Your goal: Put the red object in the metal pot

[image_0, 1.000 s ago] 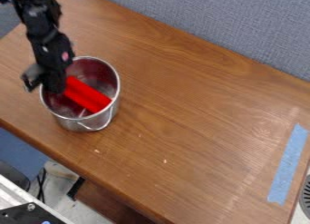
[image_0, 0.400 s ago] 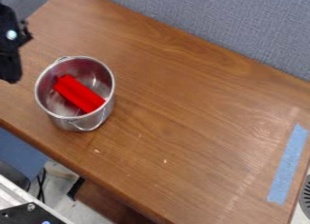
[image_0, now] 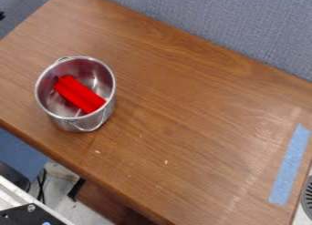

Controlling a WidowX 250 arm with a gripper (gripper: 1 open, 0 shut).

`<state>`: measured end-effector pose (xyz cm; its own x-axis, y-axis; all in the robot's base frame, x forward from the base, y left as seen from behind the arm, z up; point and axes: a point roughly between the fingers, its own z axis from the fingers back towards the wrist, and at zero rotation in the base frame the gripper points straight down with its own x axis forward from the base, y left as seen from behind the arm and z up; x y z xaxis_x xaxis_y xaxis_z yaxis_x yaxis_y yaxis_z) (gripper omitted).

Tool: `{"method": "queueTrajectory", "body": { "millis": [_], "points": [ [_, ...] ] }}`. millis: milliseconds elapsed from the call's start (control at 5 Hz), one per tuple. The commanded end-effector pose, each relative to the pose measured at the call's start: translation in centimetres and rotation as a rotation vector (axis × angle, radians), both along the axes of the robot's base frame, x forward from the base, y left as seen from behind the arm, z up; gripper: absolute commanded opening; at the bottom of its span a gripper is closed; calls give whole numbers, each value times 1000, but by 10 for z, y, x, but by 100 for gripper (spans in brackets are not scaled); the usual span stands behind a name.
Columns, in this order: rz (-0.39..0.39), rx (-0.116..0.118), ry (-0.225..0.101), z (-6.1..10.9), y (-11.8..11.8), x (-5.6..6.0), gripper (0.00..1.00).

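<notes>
My gripper is out of shot now; a moment ago it was at the left edge beside the pot, and a second ago it was down inside it over the red piece. Can't tell if the jaws are apart or together, nothing of them shows. The red object [image_0: 77,93] lies inside the metal pot [image_0: 100,116], resting slantwise on the bottom, nothing touching it. Pot sits near the left end of the counter [image_0: 195,110], upright. A blue tape strip [image_0: 289,163] at the right edge. I'd judge the placement done, arm cleared away.
</notes>
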<state>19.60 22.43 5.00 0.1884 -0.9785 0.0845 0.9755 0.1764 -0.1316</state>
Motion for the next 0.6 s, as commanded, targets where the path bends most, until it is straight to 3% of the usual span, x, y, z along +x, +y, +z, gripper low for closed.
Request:
{"method": "queueTrajectory", "body": {
  "millis": [0,200,400],
  "points": [
    [68,29,-36,-14,-20,2,100],
    [130,26,-46,-41,-49,-1,100],
    [98,50,-70,-49,-43,11,100]
  ]
}}
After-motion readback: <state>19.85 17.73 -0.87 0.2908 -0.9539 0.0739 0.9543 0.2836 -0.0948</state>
